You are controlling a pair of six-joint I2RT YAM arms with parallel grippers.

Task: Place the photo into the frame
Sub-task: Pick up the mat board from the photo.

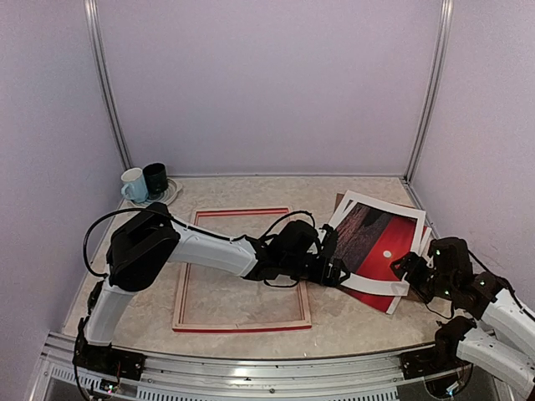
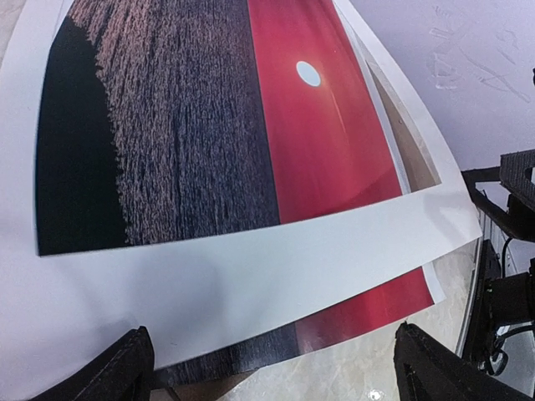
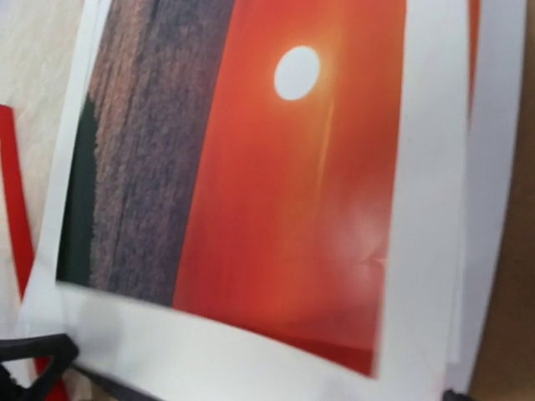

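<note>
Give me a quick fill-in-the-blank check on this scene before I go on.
In the top view, the large rectangular sunset print lies to the ____ of the thin red-faced wooden frame. The sun on the print is ____. The left pincer has its jaws ____. At the far left corner of the marbled table stand ____ mugs.
Missing words: right; white; open; two.

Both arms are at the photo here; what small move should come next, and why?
Probably ease the left gripper forward and close it on the near white margin of the photo: its jaws stand wide open just short of that edge, and the frame beside it holds nothing yet.
</note>
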